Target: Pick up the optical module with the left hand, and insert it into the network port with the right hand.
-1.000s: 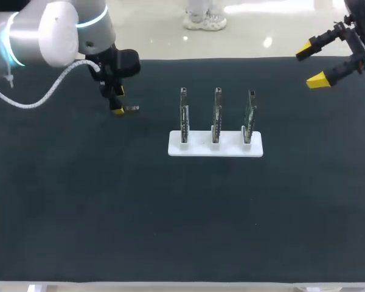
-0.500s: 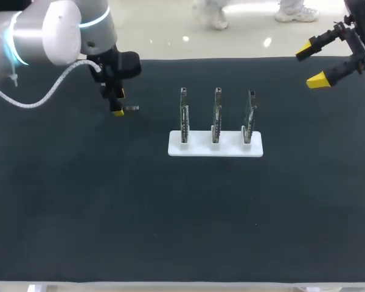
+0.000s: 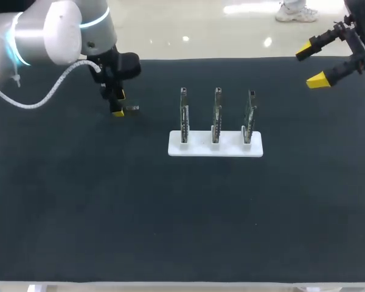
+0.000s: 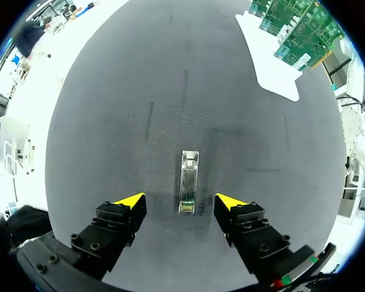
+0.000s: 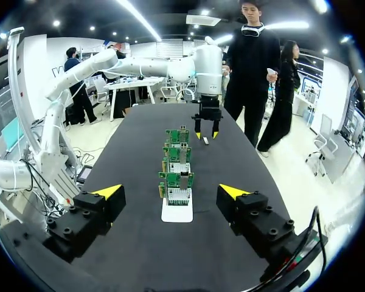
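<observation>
The optical module (image 4: 188, 182) is a small silver bar lying flat on the dark mat; in the head view the module (image 3: 131, 108) lies at the back left. My left gripper (image 4: 179, 201) hangs open just above it, one yellow tip on each side of its near end, touching nothing. In the head view the left gripper (image 3: 117, 103) points down beside the module. Three upright green circuit boards with ports stand in a white holder (image 3: 215, 146) at the table's middle. My right gripper (image 3: 312, 65) is held high at the back right, open and empty; from it the boards (image 5: 178, 162) stand ahead.
The dark mat (image 3: 170, 213) covers the whole table. In the left wrist view the white holder (image 4: 269, 61) lies well ahead of the fingers and off to one side. My left arm (image 5: 205, 79) shows beyond the boards in the right wrist view.
</observation>
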Controlling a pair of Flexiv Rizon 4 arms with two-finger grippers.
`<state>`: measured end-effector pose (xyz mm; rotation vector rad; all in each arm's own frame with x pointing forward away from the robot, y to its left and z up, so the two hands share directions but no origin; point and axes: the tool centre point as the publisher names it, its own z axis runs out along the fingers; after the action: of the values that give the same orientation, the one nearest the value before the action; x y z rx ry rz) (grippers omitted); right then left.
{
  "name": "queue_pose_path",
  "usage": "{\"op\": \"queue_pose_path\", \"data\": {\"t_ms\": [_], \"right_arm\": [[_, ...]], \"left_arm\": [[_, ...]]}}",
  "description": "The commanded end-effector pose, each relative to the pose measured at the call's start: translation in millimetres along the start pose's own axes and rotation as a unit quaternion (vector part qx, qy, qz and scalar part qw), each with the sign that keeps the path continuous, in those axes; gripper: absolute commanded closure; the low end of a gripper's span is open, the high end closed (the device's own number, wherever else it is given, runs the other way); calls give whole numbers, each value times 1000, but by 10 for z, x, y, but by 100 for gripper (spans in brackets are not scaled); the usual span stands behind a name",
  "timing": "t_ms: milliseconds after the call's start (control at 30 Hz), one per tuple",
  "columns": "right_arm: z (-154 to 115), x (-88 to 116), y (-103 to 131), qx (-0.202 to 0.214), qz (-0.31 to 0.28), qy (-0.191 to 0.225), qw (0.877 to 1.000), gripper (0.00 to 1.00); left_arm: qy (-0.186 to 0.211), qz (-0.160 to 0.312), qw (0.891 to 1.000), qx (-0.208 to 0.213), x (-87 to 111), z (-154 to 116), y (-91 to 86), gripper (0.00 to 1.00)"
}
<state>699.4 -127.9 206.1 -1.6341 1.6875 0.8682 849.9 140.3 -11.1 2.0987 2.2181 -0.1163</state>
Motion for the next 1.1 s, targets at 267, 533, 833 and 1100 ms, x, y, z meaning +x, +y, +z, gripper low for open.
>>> {"op": "queue_pose_path", "data": {"t_ms": [267, 533, 833, 1100], "right_arm": [[1, -3, -5, 0, 0, 0, 1000, 0], [1, -3, -5, 0, 0, 0, 1000, 0], [1, -3, -5, 0, 0, 0, 1000, 0], [1, -3, -5, 0, 0, 0, 1000, 0]], "left_arm": [[1, 8, 1000, 9, 42, 31, 12, 22], [0, 8, 1000, 7, 37, 49, 3, 42], [1, 11, 1000, 4, 21, 76, -5, 91], [-3, 12, 1000, 5, 12, 55, -10, 100]]}}
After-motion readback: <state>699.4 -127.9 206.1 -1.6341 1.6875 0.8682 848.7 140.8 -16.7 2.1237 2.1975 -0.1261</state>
